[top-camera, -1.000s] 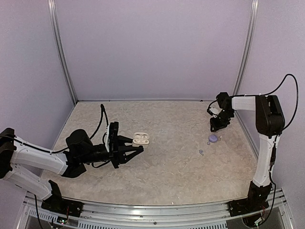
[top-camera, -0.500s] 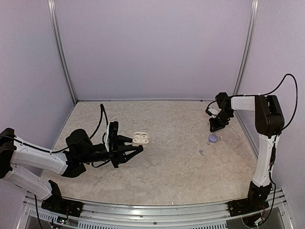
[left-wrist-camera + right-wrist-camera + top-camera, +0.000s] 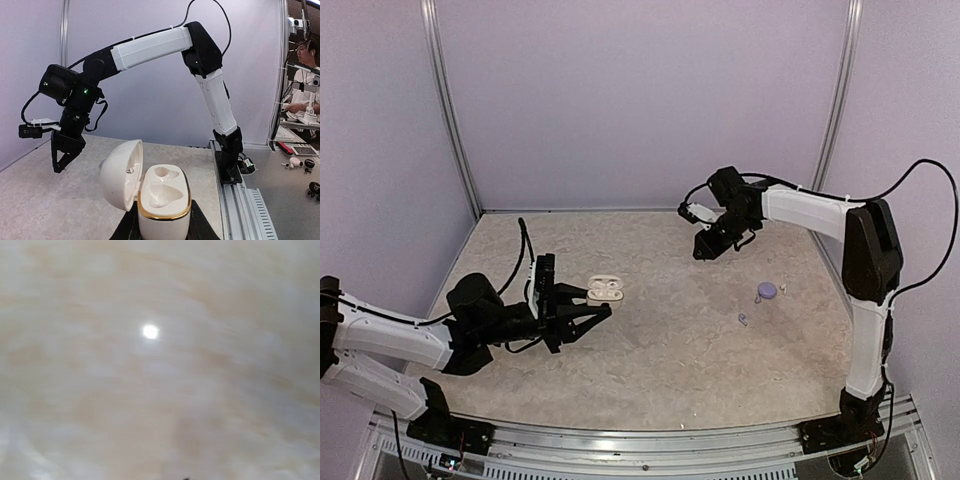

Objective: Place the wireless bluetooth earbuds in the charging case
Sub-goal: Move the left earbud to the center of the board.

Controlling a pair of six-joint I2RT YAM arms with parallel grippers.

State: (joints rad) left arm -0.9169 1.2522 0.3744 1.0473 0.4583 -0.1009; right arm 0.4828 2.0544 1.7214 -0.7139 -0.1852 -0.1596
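The white charging case (image 3: 165, 200) has a gold rim and its lid (image 3: 120, 172) swung open to the left; both wells are empty. My left gripper (image 3: 595, 304) is shut on its lower body and holds it upright at the table's left middle (image 3: 605, 291). My right gripper (image 3: 703, 250) hangs above the far middle of the table, its fingertips (image 3: 58, 167) drawn together to a point; whether something tiny is pinched there does not show. Two tiny lilac earbuds lie on the right of the table, and a tiny whitish piece (image 3: 784, 287) lies further right. The right wrist view is a blur of tabletop.
A small round purple item (image 3: 766, 291) rests between the earbuds and the tiny whitish piece. Lilac walls with metal posts (image 3: 455, 150) close in the table on three sides. The right arm's base (image 3: 230, 160) and the metal rail (image 3: 245, 205) stand at the near edge.
The right arm has swung from the table's far right edge leftward to the far middle, its jaws closing on the way. The left gripper with the case has shifted slightly left.
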